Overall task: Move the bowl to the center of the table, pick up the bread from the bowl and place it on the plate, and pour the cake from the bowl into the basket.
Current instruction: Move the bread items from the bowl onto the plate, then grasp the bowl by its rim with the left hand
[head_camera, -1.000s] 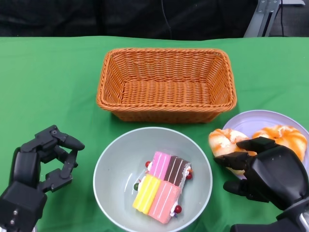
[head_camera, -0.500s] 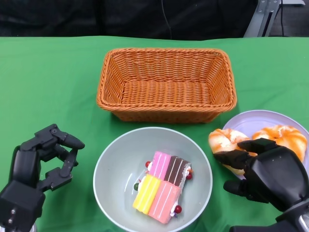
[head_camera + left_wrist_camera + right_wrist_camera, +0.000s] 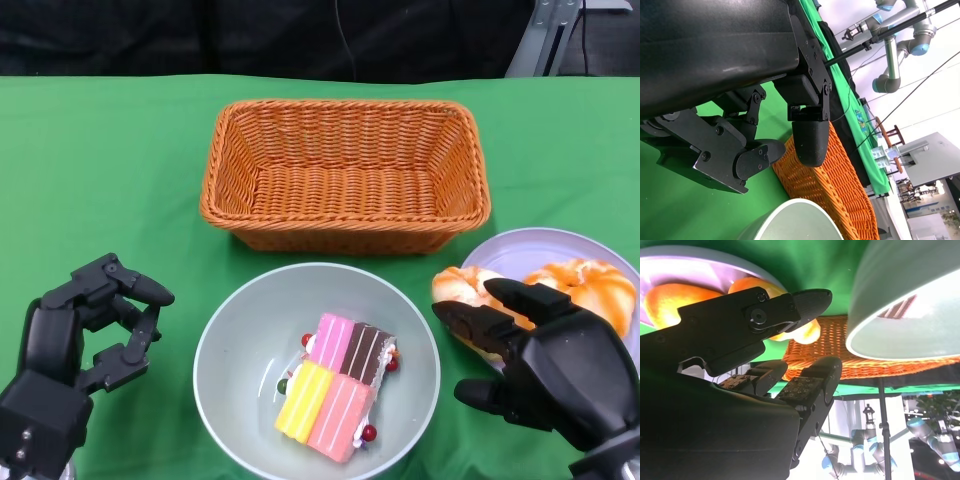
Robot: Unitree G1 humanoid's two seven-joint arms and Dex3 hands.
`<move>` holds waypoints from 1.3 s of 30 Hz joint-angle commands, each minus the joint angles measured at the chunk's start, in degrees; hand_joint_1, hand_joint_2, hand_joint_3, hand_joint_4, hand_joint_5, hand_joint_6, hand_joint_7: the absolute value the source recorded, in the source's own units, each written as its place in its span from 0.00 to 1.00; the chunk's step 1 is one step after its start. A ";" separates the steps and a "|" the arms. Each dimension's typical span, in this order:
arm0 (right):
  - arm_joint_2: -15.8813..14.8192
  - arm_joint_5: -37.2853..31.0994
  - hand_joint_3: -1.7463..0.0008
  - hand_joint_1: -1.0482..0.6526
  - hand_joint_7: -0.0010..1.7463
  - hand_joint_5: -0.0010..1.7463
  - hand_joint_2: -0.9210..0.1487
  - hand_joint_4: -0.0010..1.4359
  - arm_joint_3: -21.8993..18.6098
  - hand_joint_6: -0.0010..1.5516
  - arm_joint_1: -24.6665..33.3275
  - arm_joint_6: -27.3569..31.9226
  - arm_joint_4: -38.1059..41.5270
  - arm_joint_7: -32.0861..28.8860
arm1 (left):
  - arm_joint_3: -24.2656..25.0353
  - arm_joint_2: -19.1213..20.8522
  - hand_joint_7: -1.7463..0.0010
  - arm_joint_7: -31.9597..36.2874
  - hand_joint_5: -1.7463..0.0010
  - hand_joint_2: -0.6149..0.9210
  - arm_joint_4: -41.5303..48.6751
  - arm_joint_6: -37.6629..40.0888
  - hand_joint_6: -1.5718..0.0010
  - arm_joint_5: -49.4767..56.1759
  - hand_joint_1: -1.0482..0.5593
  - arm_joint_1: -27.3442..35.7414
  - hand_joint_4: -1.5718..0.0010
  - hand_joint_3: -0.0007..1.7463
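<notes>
The right hand (image 3: 545,365) has lifted its fingers off the bread (image 3: 462,291).

Left hand (image 3: 85,335), right hand (image 3: 545,355): matte black, blocky segmented fingers, rounded tips, visible screws

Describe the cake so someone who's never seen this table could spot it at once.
Start at the orange wicker basket in the middle of the green table; directly in front of it sits a pale grey-green bowl. The cake lies inside that bowl. Unlike the rounded orange-glazed bread on the lilac plate to the right, it is a block of pink, yellow and brown striped slabs with small red beads.
</notes>
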 commanded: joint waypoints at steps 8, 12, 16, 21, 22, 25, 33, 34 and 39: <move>5.43 54.13 0.93 0.45 0.07 0.18 0.00 0.53 -11.41 0.49 6.40 -10.01 -6.58 21.80 | 0.44 1.12 0.32 -0.72 0.18 0.82 0.80 -0.84 0.47 -0.75 0.68 -0.33 0.48 0.50; 6.75 67.36 0.87 0.54 0.26 0.61 0.02 0.55 -15.94 0.59 7.02 -11.03 -4.15 29.58 | 0.32 1.56 0.32 -0.03 0.18 0.82 0.90 -0.57 0.47 0.14 0.67 -0.30 0.48 0.49; 8.45 73.13 0.81 0.54 0.53 0.75 0.08 0.51 -18.64 0.50 9.05 -13.44 -2.44 35.81 | 0.37 2.11 0.31 -1.59 0.17 0.81 1.44 -1.22 0.47 -0.70 0.68 -0.35 0.48 0.50; 10.55 79.87 0.80 0.51 0.63 0.82 0.06 0.49 -21.33 0.45 11.32 -13.48 -3.07 44.43 | 0.05 2.89 0.32 -2.67 0.20 0.80 1.01 -1.95 0.47 -0.50 0.68 -0.06 0.48 0.50; 10.42 80.74 0.80 0.51 0.64 0.83 0.06 0.48 -21.58 0.45 12.25 -12.04 -4.49 45.44 | -0.14 3.13 0.33 -3.29 0.20 0.80 0.59 -2.71 0.47 -0.51 0.68 0.17 0.48 0.51; 10.48 82.04 0.76 0.50 0.69 0.86 0.09 0.50 -22.31 0.44 14.08 -8.91 -7.61 47.33 | -0.74 3.73 0.39 -4.99 0.25 0.79 -0.73 -4.32 0.47 -0.48 0.68 0.83 0.48 0.51; 12.18 82.97 0.51 0.48 0.79 0.92 0.32 0.49 -24.05 0.39 14.68 -3.75 -10.33 48.27 | -3.54 6.59 0.81 -9.68 0.58 0.84 -9.40 -4.61 0.43 1.37 0.60 4.51 0.52 0.28; 12.49 83.37 0.51 0.48 0.79 0.92 0.32 0.49 -24.34 0.40 14.42 -2.88 -10.34 48.22 | -3.95 7.65 0.86 -9.86 0.64 0.83 -10.90 -5.13 0.46 3.04 0.58 5.11 0.55 0.26; 13.51 83.48 0.51 0.48 0.78 0.93 0.34 0.50 -25.35 0.41 14.09 -1.02 -10.71 48.66 | -4.57 9.00 0.98 -9.17 0.83 0.88 -13.62 -4.72 0.51 5.56 0.54 6.26 0.57 0.17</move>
